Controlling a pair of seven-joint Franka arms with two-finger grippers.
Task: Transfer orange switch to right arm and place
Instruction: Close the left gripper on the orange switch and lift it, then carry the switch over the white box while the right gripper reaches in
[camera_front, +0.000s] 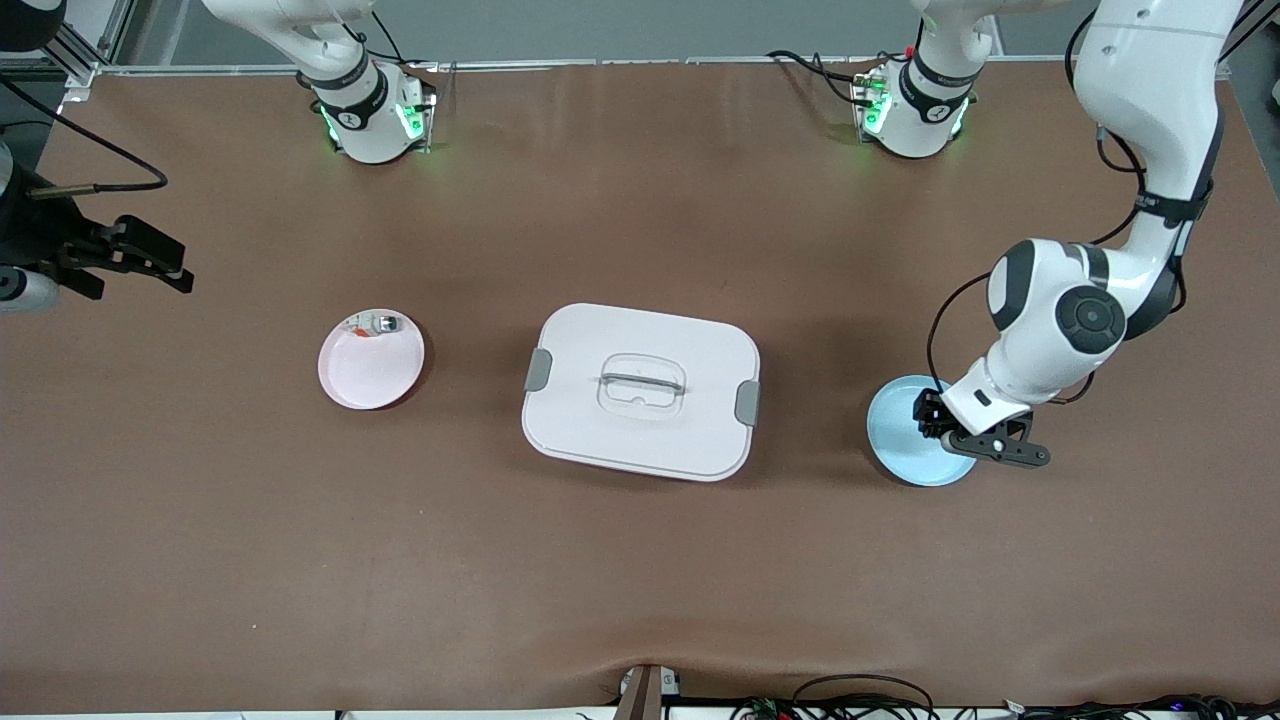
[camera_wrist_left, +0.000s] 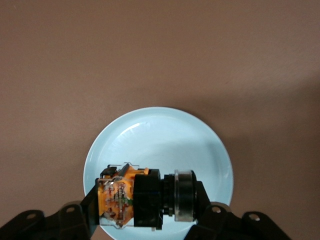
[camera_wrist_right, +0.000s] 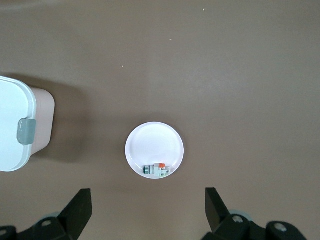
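— What lies along the table, starting at the right arm's end?

— The right gripper waits there in the air, over the brown table near its edge, jaws spread wide and holding nothing. Next comes a small round pink plate carrying a small silver-grey part with red and green bits at the rim toward the robots' bases. In the middle sits a white rectangular plastic box with a lid, a handle and grey clips (it stands between the two plates).

— And the orange switch?

— At the left arm's end. The left gripper is over a round light-blue plate, jaws closed on the orange switch, a tiny push-button with a black round barrel and an orange-tan block body, lying sideways well above the plate.

— The surface? Any writing?

— A plain brown mat covers the table; cables run along the edge nearest the front camera. I can read no lettering.
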